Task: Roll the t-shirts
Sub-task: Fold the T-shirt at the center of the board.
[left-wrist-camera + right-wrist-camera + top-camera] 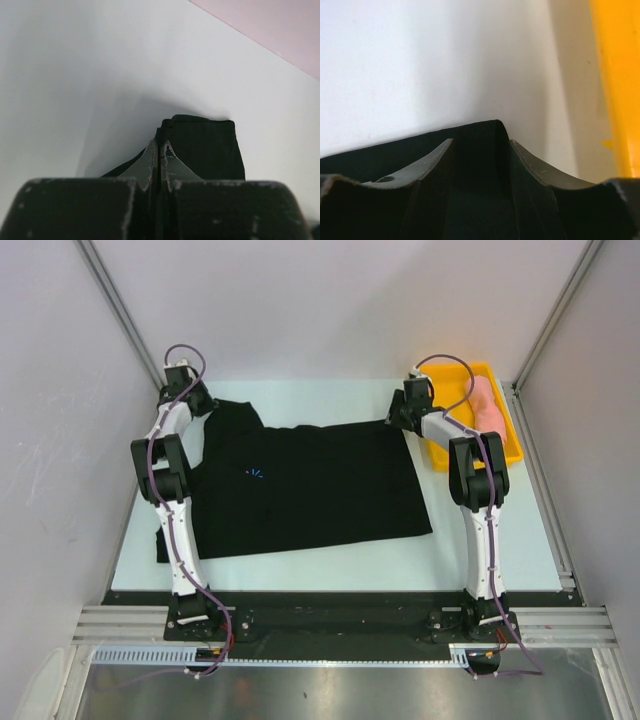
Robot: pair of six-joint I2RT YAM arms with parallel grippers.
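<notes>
Cloth covers most of the tabletop (330, 560): the black t-shirt (320, 490) lies flat and spread open. Its long axis runs from 9 o'clock to 3 o'clock, a little tilted. The sleeves are at the 9 o'clock end and the straight hem is at the 3 o'clock end. A small light-blue mark (254, 473) faces up on the chest, left of the middle.

The left fingers (172, 162) are pressed together with no gap between the tips. They are clamped on the far sleeve (205, 145) of the black t-shirt, at about 10 o'clock on the tabletop. In the left wrist view the cloth rises in a ridge to the tips, and the folded sleeve end lies just beyond them.

The right fingers (427, 162) stand apart. The far hem corner of the black t-shirt lies between them, at about 1 o'clock on the tabletop. The cloth touches both fingers on their inner sides, but they are not closed on it.

The pink t-shirt (485, 403) is a roll inside the yellow tray (512, 445), at about 2 o'clock. Its long axis runs roughly from 12 o'clock to 6 o'clock. The tray stands just beside the right fingers, and its wall shows at the right edge of the right wrist view.
</notes>
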